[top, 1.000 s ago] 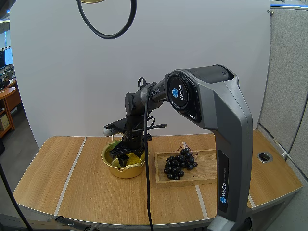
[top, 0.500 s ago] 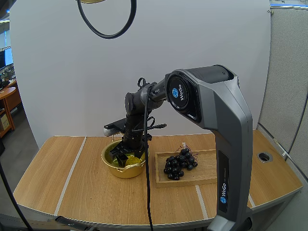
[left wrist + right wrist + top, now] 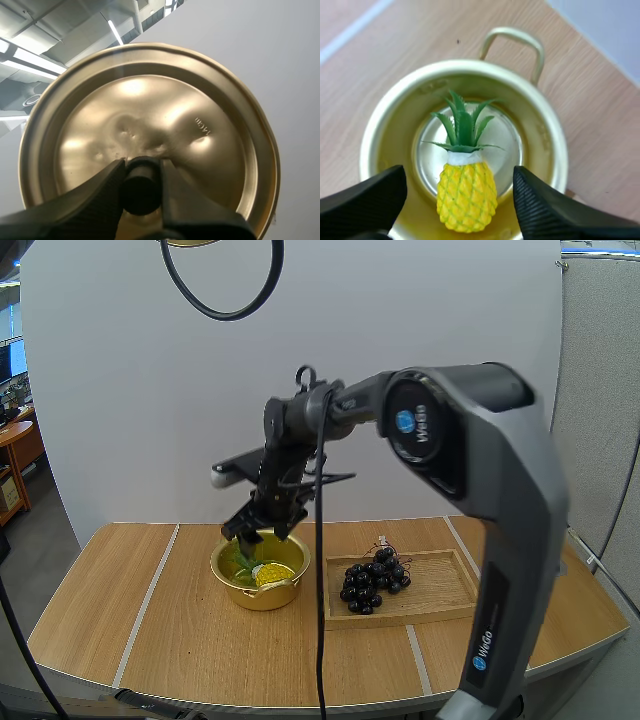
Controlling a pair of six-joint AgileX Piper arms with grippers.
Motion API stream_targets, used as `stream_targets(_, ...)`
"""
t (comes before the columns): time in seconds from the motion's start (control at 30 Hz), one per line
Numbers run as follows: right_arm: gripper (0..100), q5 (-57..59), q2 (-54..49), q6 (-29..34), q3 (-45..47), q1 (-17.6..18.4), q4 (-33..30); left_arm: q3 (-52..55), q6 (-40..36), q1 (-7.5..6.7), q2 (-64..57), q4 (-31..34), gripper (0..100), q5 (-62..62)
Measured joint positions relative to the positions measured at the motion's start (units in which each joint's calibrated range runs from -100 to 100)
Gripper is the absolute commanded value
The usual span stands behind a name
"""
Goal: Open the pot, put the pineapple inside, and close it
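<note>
The gold pot (image 3: 259,583) stands uncovered on the table, and a yellow pineapple (image 3: 268,573) with green leaves lies on its bottom. My right gripper (image 3: 262,531) hovers open just above the pot. From the right wrist, the pineapple (image 3: 467,192) rests inside the pot (image 3: 544,150), and the fingers (image 3: 545,212) stand wide apart on either side above it, holding nothing. My left gripper (image 3: 141,182) is shut on the black knob (image 3: 141,189) of the gold lid (image 3: 150,125), held up in the air. An edge of the lid (image 3: 192,243) shows at the top of the high view.
To the right of the pot, a wooden tray (image 3: 438,593) holds a bunch of dark grapes (image 3: 374,578). Bare tabletop (image 3: 130,600) spreads out to the left and in front of the pot.
My right gripper has let go of the pineapple and risen out of the pot; the pineapple now lies on the pot's bottom. The lid stays held high.
</note>
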Motion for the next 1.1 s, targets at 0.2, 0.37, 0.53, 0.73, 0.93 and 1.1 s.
stream_targets(0.2,100,2.7,-6.5,0.0,0.0,0.0,0.0,0.0,0.0,0.00,0.0,0.0,0,0.0)
stream_targets(0.37,100,8.5,-12.3,0.0,0.0,0.0,-0.1,0.0,0.0,0.00,0.0,0.0,0,0.0)
stream_targets(0.53,100,15.5,-17.8,0.0,0.1,0.0,-0.2,0.0,0.0,0.00,0.0,0.0,0,0.0)
stream_targets(0.73,100,17.1,-24.2,0.3,4.3,0.0,-2.5,0.0,0.0,0.00,0.0,0.0,0,0.0)
stream_targets(0.93,100,17.3,-29.0,1.3,8.0,0.0,-5.0,0.0,0.0,0.00,0.0,0.0,0,0.0)
stream_targets(1.1,100,18.6,-37.4,2.1,12.4,-0.8,-6.2,0.0,0.0,0.00,0.0,0.0,0,0.0)
